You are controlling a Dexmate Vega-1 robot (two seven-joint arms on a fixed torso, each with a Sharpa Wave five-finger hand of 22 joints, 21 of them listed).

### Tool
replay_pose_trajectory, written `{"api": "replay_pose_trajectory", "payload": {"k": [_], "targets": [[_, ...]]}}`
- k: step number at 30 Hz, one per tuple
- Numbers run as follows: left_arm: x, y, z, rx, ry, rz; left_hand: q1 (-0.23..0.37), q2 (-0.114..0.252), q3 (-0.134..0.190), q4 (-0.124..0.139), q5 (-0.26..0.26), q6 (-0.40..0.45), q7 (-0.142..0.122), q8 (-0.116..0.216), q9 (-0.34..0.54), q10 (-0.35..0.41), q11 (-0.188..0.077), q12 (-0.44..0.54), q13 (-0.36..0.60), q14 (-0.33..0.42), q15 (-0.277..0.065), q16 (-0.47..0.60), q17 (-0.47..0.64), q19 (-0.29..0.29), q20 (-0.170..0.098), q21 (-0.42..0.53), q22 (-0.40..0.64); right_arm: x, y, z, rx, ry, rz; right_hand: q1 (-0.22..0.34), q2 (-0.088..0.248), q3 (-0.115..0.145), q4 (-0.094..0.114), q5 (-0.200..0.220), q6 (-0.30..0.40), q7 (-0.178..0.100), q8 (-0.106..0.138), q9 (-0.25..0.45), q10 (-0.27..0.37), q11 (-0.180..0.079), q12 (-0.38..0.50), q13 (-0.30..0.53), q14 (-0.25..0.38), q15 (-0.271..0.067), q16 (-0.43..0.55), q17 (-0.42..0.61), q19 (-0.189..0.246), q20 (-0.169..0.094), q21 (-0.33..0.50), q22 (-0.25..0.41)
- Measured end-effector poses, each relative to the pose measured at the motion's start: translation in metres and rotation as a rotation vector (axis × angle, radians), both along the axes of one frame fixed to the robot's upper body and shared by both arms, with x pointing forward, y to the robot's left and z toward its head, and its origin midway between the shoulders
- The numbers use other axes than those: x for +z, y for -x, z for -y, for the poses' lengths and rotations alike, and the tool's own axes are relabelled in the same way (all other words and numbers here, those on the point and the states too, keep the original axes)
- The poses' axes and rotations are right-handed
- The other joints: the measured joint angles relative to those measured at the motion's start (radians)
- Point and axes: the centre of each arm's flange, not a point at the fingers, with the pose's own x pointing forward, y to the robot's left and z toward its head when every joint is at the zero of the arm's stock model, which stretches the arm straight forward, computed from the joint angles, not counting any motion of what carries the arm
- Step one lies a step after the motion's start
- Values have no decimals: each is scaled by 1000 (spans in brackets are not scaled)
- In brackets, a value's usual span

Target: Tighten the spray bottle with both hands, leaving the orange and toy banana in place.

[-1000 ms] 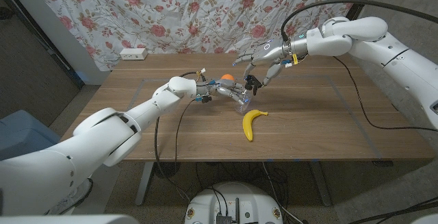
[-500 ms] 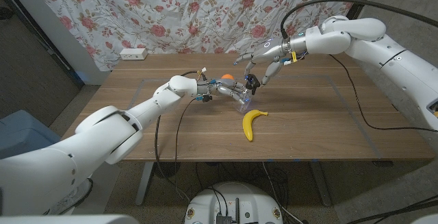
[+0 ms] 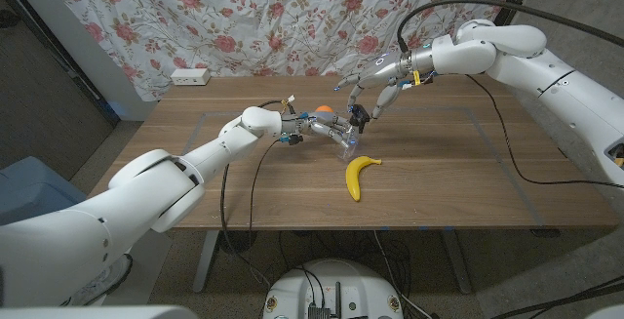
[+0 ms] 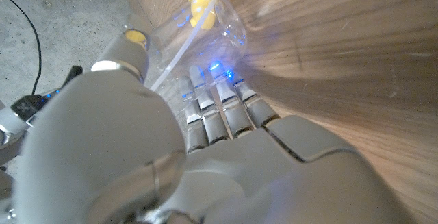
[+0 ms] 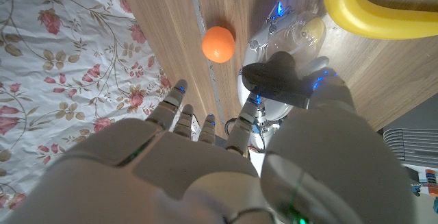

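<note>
A clear spray bottle [image 3: 342, 138] with a black spray head [image 3: 359, 116] stands tilted at the table's middle. My left hand [image 3: 310, 129] grips its body from the left; the fingers [image 4: 219, 107] wrap the clear bottle [image 4: 205, 25]. My right hand [image 3: 376, 77] hovers just above and behind the spray head with fingers spread and nothing in them. From the right wrist, the black head [image 5: 274, 77] lies just beyond my thumb. The orange [image 3: 323, 111] [image 5: 218, 44] sits behind the bottle. The toy banana [image 3: 359, 176] [image 5: 376, 11] lies in front of it.
A white power strip [image 3: 190, 75] lies at the table's back left, before a floral curtain [image 3: 292, 17]. Thin tape lines [image 3: 487, 129] mark a rectangle on the wooden table [image 3: 448, 173]. A black cable [image 3: 255, 178] hangs from my left arm over the front edge.
My right hand has barely moved, staying by the black spray head. The left hand, bottle, orange and banana have stayed where they were.
</note>
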Motion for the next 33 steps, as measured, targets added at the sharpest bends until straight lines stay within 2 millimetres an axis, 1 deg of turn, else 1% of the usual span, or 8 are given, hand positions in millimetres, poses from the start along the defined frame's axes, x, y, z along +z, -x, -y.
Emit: {"api": "replay_pose_trajectory", "payload": {"k": [2, 4, 7, 14, 22, 27, 30, 33], "targets": [[0, 0, 0, -1, -1, 0, 0, 0, 0, 0, 0, 0, 0, 0, 0, 1, 1, -1, 0, 0, 0, 0, 0, 0, 0, 0, 0, -1, 0, 0, 1, 1, 0, -15, 10, -4, 4, 0, 10, 3, 6, 0, 7, 0, 0, 0, 0, 0, 6, 3, 2, -2, 0, 0], [0, 0, 0, -1, -3, 0, 0, 0, 0, 0, 0, 0, 0, 0, 0, 2, 2, -3, 0, 0, 0, 0, 0, 0, 0, 0, 0, 0, -1, 1, -18, -8, -7, -21, 5, -8, 8, 0, 30, 4, 13, 0, 11, -4, 0, 0, 5, -5, 8, 5, 5, -5, 0, 0], [0, -1, 1, -1, -4, 0, 0, 0, 0, 0, 0, 0, 0, 0, 0, 2, 2, -3, 1, 0, 0, 0, 0, 0, 0, 0, 0, 0, -2, 2, -28, -17, -10, -39, 10, -14, 14, 0, 68, 10, 33, 4, 18, 3, 8, 0, 9, -9, 8, 5, 9, -9, 0, -1], [0, -2, 2, -3, -3, 0, 0, 0, 0, 0, -1, 0, 0, 0, 0, 2, 2, -3, 4, 0, 0, 0, 0, 0, 0, 0, 0, -1, -2, 4, -38, -39, -16, -47, 18, -21, 21, 0, 155, 28, 76, 9, 54, -11, 12, 0, 23, -23, 17, 9, 34, -19, 0, -5], [1, -4, 3, -1, -1, -2, 0, 0, 0, 0, -3, 0, 0, 0, 0, 2, 2, 1, 2, 4, -4, 0, 0, 0, 0, 0, 0, -1, 0, 6, -45, -71, -24, -53, 24, -22, 22, 0, 204, 43, 100, 9, 95, -9, 22, 0, 46, -36, 24, 14, 54, -33, 4, -5], [2, -6, 4, 3, 2, -3, 0, 0, 0, 0, -3, 0, 0, 0, 0, 2, 2, 1, 0, 4, -4, 0, 0, 0, 0, 0, 0, -2, 1, 6, -54, -103, -33, -62, 33, -26, 26, 0, 240, 51, 116, 9, 130, -17, 27, 0, 57, -46, 28, 14, 66, -36, 4, -5], [2, -6, 4, 4, 2, -1, 0, 0, 0, 0, -3, 0, 0, 0, 0, 2, 2, 1, 0, 4, -4, 0, 0, 0, 0, 0, 0, -3, 2, 6, -54, -115, -35, -72, 43, -32, 32, 0, 257, 59, 126, 11, 149, -20, 33, 0, 69, -49, 33, 14, 75, -39, 4, -5], [2, -8, 4, 8, 2, -2, 0, 0, 0, 0, -3, 0, 0, 0, 0, 2, 2, 0, -1, 6, -1, 0, 0, 0, 0, 0, 0, -4, 3, 5, -56, -138, -41, -84, 39, -37, 37, 0, 270, 66, 132, 13, 167, -17, 37, 0, 79, -54, 39, 18, 87, -37, 4, -5]]}}
